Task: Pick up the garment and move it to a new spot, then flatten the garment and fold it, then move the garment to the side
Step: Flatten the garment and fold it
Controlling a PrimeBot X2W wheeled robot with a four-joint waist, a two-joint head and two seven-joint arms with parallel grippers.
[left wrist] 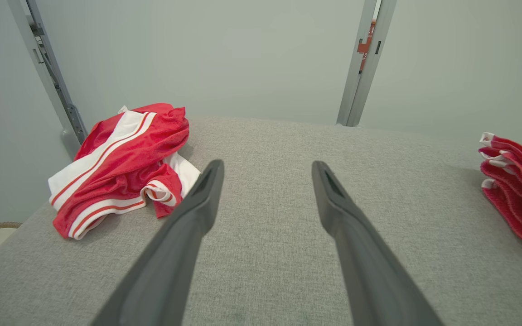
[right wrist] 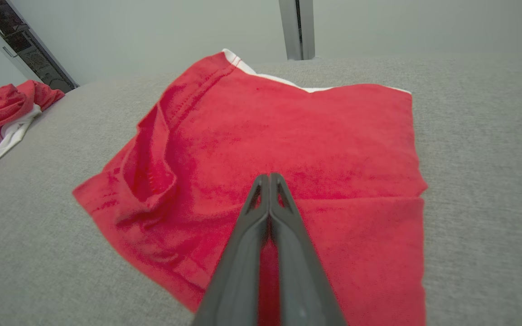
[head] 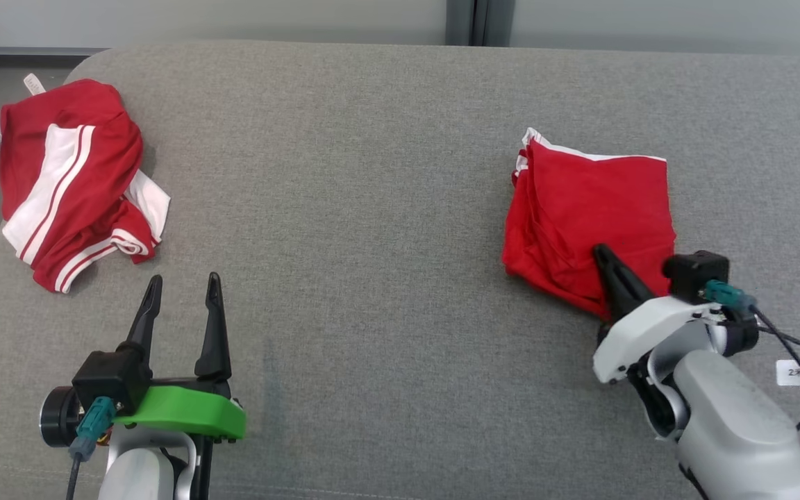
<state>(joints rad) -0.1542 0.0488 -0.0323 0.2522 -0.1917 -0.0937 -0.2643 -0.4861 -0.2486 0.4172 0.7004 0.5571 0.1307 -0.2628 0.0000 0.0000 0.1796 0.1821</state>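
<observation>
Garment [head: 587, 201], plain red with a thin white edge at its far side, lies folded into a rough square on the right part of the grey upholstered surface [head: 372, 208]. The right tool [head: 603, 251] has its two dark fingers pressed together, and they lie over the near edge of that folded garment. The right wrist view looks straight down those fingers and shows no cloth caught between them. It also shows a raised fold along the garment's left side and a crease across its near part, which the head view barely gives. Whether the tips press on the cloth I cannot tell.

The left tool [head: 185, 278] stands spread wide over bare grey fabric at the near left, holding nothing. Beyond it, at the far left corner, sits a crumpled red-and-white striped garment [head: 73, 180], well apart from the folded one.

The left wrist view shows the folded garment side-on at its right edge, as stacked layers. It also shows a pale wall [left wrist: 243, 54] and a metal post [left wrist: 363, 68] behind the surface.
</observation>
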